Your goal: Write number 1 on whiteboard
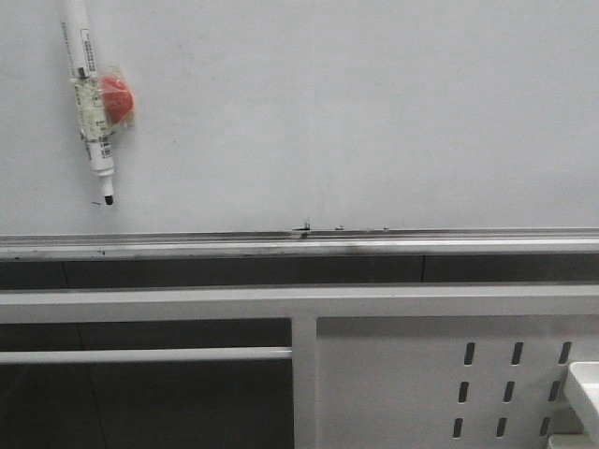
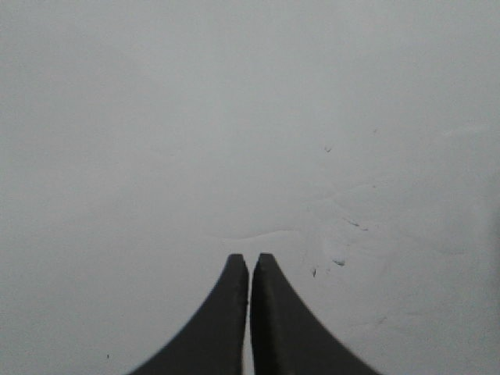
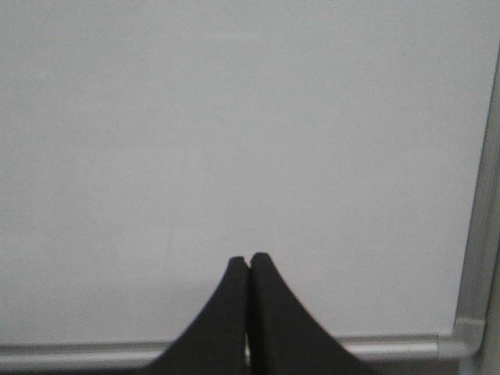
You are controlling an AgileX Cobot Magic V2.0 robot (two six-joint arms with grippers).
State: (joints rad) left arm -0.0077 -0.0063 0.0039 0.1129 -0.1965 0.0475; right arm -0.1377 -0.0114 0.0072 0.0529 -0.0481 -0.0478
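Note:
The whiteboard (image 1: 356, 112) fills the upper front view, pale and glossy, with a silver tray rail (image 1: 374, 245) along its lower edge. A white marker pen (image 1: 92, 103) hangs on the board at the upper left, tip down, taped to a red round magnet (image 1: 117, 99). No number 1 stroke shows on the board, only tiny black smudges. My left gripper (image 2: 250, 258) is shut and empty, facing the bare board (image 2: 156, 117). My right gripper (image 3: 249, 258) is shut and empty, facing the board (image 3: 234, 117) near its lower right corner. Neither gripper shows in the front view.
A white metal panel with slot holes (image 1: 440, 383) stands below the rail at the right, with white frame bars (image 1: 187, 303) across the front. The board's silver frame edge (image 3: 476, 234) runs along the right wrist view's right side. Small black smudges (image 2: 337, 262) mark the board.

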